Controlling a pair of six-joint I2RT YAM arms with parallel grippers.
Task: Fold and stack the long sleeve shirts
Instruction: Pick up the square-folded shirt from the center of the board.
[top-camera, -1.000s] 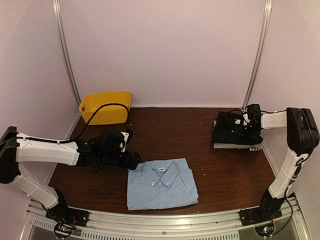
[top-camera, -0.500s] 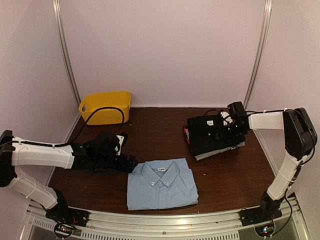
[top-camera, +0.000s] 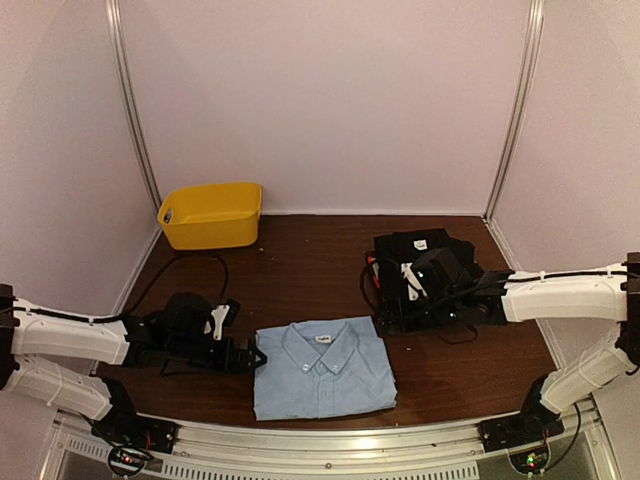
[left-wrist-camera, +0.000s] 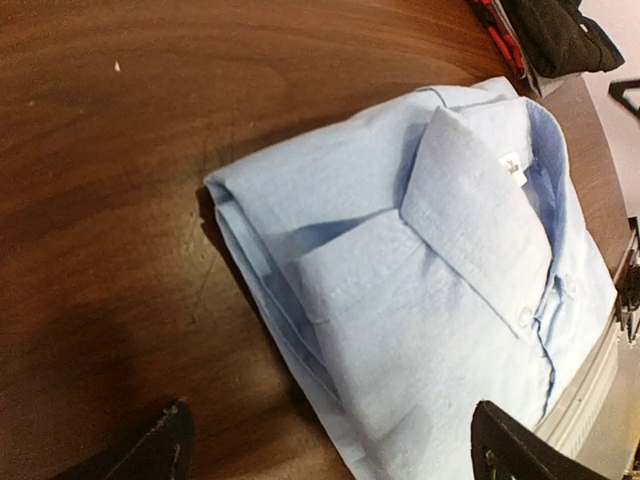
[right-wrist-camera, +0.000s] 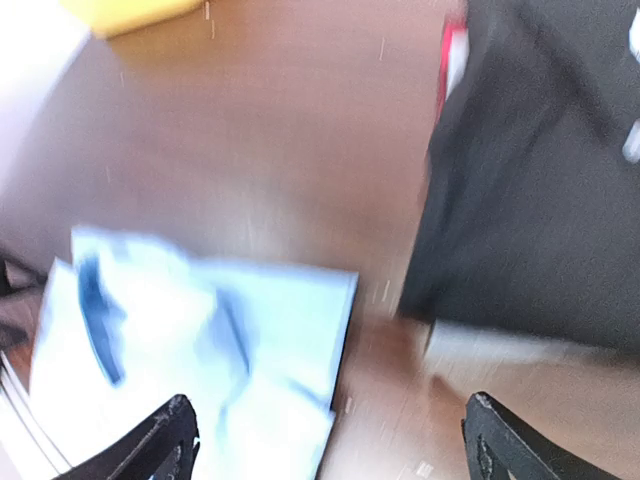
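While both grippers hang with fingers spread wide, holding nothing, left gripper (top-camera: 252, 358) sits at the folded blue shirt's (top-camera: 322, 370) left edge and right gripper (top-camera: 390, 305) by the black shirt (top-camera: 410, 248). Pinching only the top layer could pull the fold open.

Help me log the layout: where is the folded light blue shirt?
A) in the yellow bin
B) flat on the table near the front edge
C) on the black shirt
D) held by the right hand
B: the light blue shirt lies flat on the table, apart from the black shirt.
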